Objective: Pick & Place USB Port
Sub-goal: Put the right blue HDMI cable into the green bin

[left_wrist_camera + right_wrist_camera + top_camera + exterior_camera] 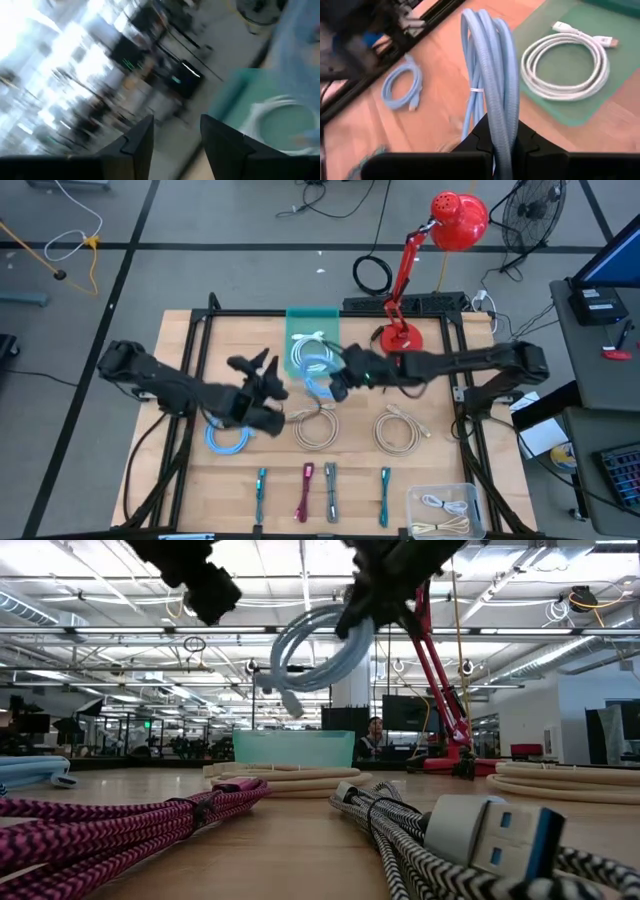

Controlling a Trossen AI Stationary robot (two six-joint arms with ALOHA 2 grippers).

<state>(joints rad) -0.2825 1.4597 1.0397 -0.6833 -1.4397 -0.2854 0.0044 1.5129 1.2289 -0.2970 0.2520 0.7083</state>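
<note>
A light-blue coiled USB cable [318, 372] hangs in the air just near of the teal tray [313, 320], with my right gripper [336, 385] shut on it. In the low view the coil [315, 655] hangs clear above the table. A white coiled cable [565, 65] lies flat in the tray. My left gripper [258, 366] stands open to the left of the held coil, and nothing shows between its fingers [137, 145]. My right gripper pinches several strands of the light-blue coil together between its two fingers, at one end of the loop [500, 132]. The fingers come from the table's right, slanting down. The coil is lifted clear of the table, and a plug end [290, 700] dangles from it.
A second blue coil [228, 438] and two beige coils [318, 428] [400, 430] lie mid-table. Several bundled cables [305, 492] lie in a row at the near edge beside a clear box [445, 510] of white cables. A red desk lamp [405, 330] stands right of the tray.
</note>
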